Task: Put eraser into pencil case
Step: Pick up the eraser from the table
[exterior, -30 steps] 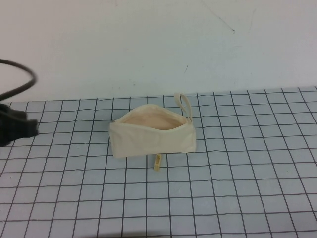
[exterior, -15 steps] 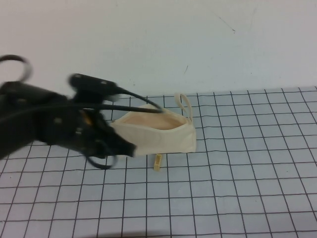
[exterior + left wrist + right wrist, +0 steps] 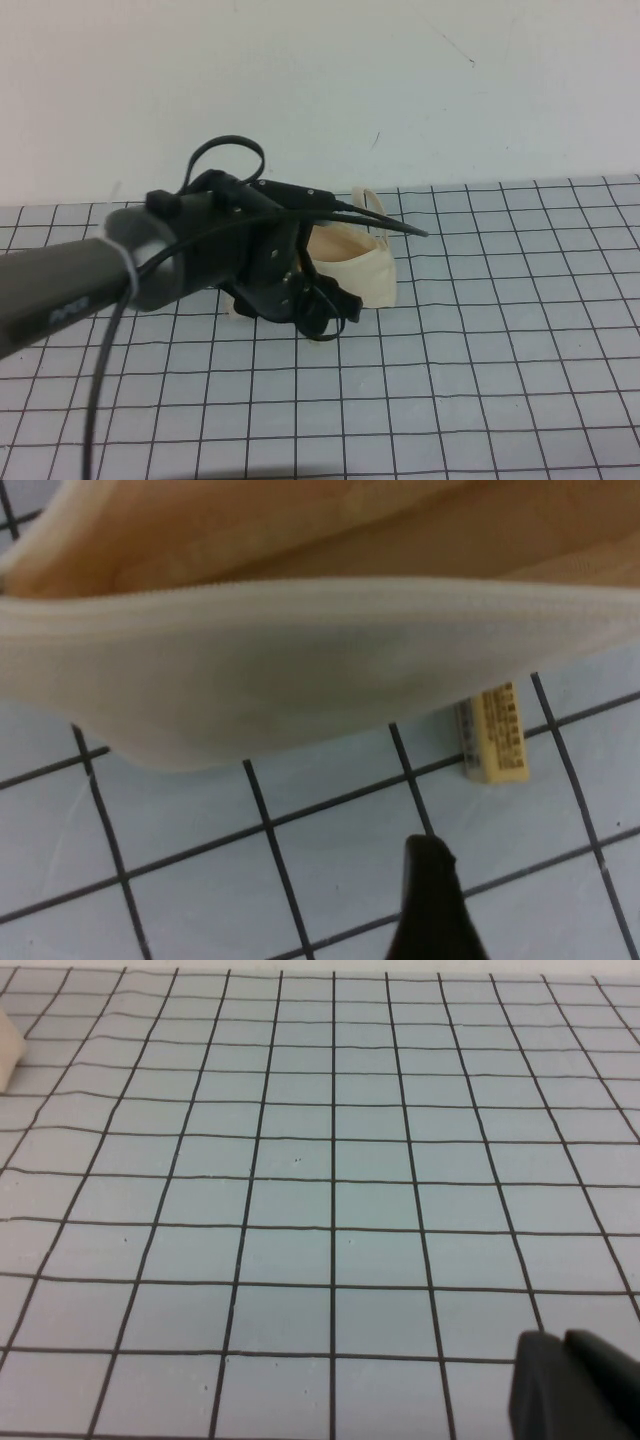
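The pencil case (image 3: 365, 270), a cream pouch, lies unzipped on the grid mat, showing its peach lining and a loop strap (image 3: 368, 195). My left arm reaches in from the left, and its gripper (image 3: 330, 308) hangs well above the mat at the pouch's near side, hiding the eraser in the high view. In the left wrist view the pale-yellow eraser (image 3: 492, 735) lies on the mat against the pouch wall (image 3: 300, 650). One dark fingertip (image 3: 428, 855) stands a short way from it with bare mat on both sides, so the gripper is open and empty. My right gripper (image 3: 565, 1380) is shut and empty over bare mat.
The grid mat (image 3: 480, 380) covers the table, with a plain white wall behind. A corner of the pouch (image 3: 8, 1045) shows at the edge of the right wrist view. The left arm's cables (image 3: 225, 150) loop above the arm.
My left arm has swept in from the left edge to the pouch's near side. It now covers the eraser and the pouch's left half in the high view. The pouch has not moved.
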Robot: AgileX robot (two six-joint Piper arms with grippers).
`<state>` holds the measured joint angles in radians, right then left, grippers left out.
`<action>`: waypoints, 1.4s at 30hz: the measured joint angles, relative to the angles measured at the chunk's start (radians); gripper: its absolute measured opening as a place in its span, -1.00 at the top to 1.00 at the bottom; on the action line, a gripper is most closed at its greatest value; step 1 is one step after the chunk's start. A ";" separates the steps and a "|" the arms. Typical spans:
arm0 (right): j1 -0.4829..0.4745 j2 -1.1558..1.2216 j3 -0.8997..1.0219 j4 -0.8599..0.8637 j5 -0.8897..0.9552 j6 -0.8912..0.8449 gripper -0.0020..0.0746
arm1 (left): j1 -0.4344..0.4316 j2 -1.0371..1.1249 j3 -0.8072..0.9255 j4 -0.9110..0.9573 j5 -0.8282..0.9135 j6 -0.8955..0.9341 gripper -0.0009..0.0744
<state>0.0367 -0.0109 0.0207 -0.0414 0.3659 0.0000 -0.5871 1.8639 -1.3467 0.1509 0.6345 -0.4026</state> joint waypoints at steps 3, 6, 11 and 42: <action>0.000 0.000 0.000 0.000 0.000 0.000 0.95 | 0.000 0.053 -0.050 0.001 0.007 -0.006 -0.11; 0.000 0.000 0.000 0.000 0.000 0.000 0.95 | 0.000 0.102 -0.089 0.001 0.009 -0.011 -0.13; 0.000 0.000 0.000 0.000 0.000 0.000 0.95 | 0.000 0.167 -0.122 0.002 0.009 -0.012 -0.13; 0.000 0.000 0.000 0.000 0.000 0.000 0.95 | 0.000 0.196 -0.132 -0.018 0.058 0.008 0.78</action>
<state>0.0367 -0.0109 0.0207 -0.0414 0.3659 0.0000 -0.5871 2.0598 -1.4787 0.1325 0.6928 -0.3947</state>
